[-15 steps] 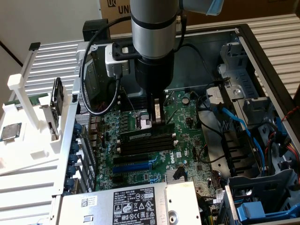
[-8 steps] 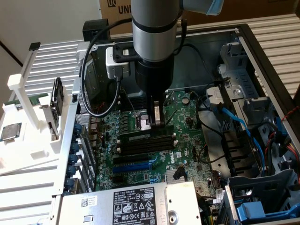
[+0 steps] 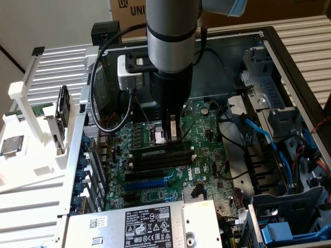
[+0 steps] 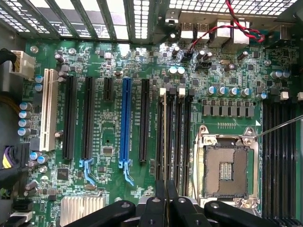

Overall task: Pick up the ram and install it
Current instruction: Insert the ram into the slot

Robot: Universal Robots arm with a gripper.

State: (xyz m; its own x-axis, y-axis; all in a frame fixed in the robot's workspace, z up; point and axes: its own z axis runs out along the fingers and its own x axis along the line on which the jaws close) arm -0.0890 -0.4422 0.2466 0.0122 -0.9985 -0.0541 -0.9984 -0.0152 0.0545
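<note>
The ram (image 3: 155, 153) stands on edge over the long black memory slots (image 3: 166, 161) nearest the blue expansion slot, low against the motherboard. In the wrist view the ram (image 4: 164, 137) is a thin edge-on line running down one memory slot (image 4: 182, 137). My gripper (image 3: 173, 137) reaches straight down onto its top edge, towards the exterior view's right end of the stick. The black fingers (image 4: 165, 191) are shut on that thin edge. I cannot tell whether the stick is fully seated.
The open PC case surrounds the work. The bare CPU socket (image 4: 226, 165) lies beside the memory slots, the blue expansion slot (image 4: 126, 123) on their other side. A power supply (image 3: 145, 222) sits at the front, blue cables (image 3: 258, 134) and drive cages on the exterior view's right, and a white rack (image 3: 31, 129) outside on its left.
</note>
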